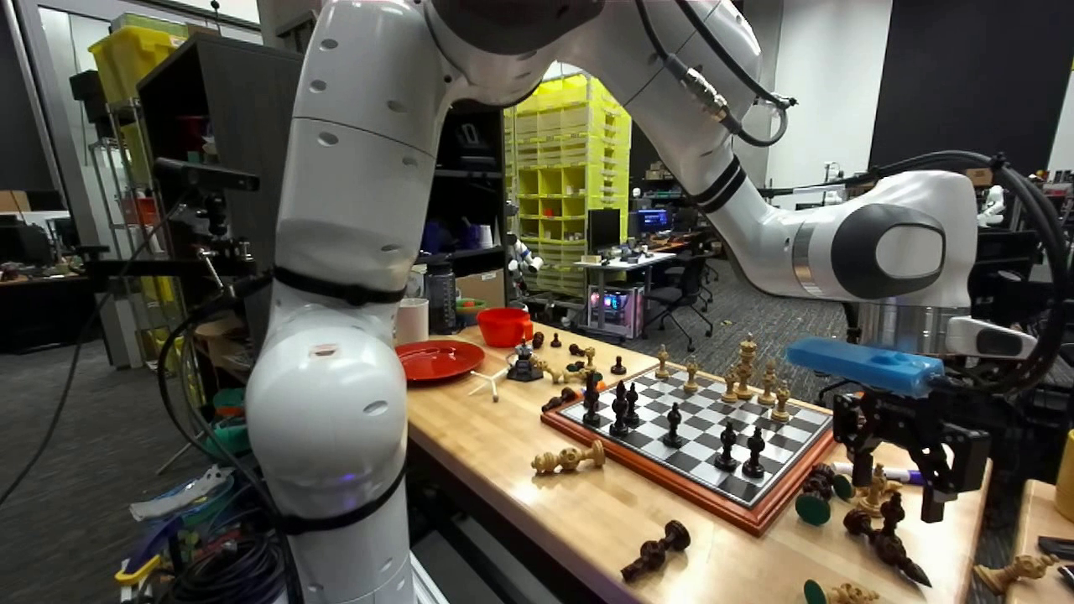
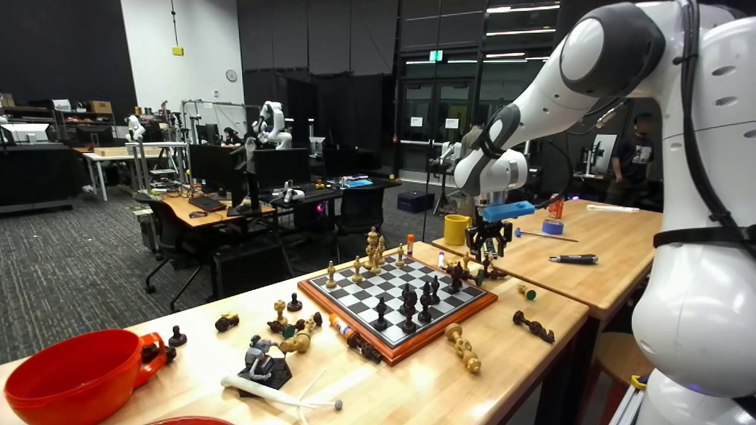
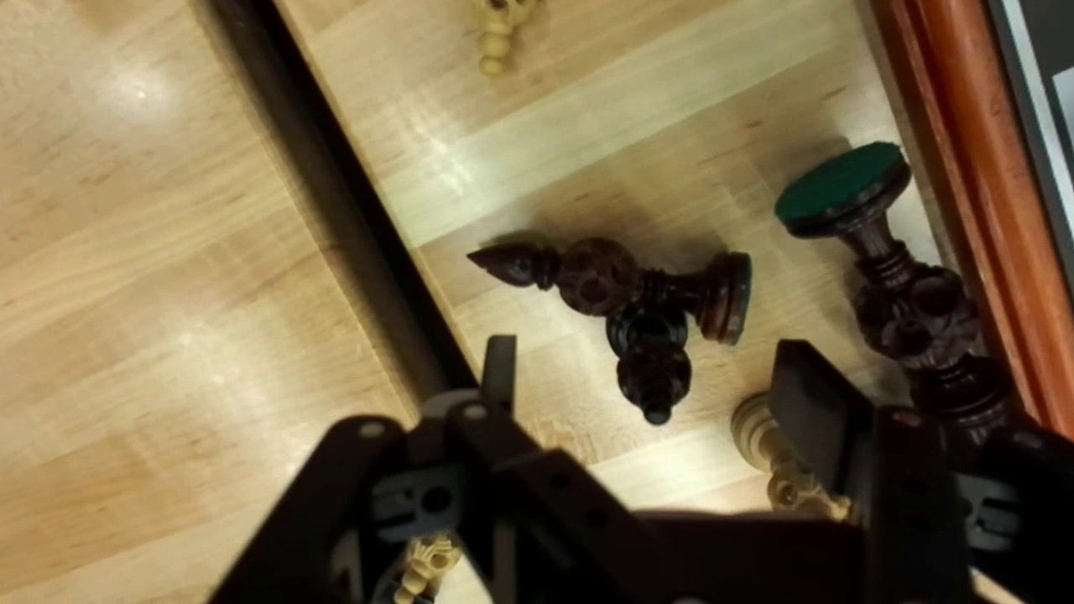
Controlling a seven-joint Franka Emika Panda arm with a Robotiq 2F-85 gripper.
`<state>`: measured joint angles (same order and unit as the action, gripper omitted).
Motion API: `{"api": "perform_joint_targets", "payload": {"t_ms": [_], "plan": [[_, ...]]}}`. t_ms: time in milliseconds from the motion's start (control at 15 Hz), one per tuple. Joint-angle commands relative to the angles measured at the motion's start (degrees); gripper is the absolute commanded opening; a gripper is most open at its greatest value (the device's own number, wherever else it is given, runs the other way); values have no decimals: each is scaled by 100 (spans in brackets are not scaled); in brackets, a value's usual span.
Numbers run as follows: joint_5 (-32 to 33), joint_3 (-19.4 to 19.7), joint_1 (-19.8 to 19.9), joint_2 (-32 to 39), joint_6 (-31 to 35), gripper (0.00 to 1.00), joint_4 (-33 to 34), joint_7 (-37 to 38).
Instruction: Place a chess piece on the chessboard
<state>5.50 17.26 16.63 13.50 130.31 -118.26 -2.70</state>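
Wrist view: glare on tabletop (image 3: pixel 579 134), gripper (image 3: pixel 646 361) slightly blurred.

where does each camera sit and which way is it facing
In an exterior view, the camera sits close to the arm, facing the chessboard with yellow shelving beyond; the arm fills the foreground, the gripper at right.
In an exterior view, it sits near the red cup, facing past the chessboard toward double doors; arm and gripper show at right.
Wrist view: on the wrist, facing down at dark chess pieces; gripper fingers show at the bottom.
Both exterior views share the chessboard, red cup, arm and gripper.
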Motion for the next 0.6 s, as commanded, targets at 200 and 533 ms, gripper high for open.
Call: {"api": "perform_joint_targets", "payload": {"t_ms": [200, 533], "plan": [[64, -28, 24, 381, -139, 42, 423, 76], [75, -37, 18, 475, -171, 2, 572, 64]]}}
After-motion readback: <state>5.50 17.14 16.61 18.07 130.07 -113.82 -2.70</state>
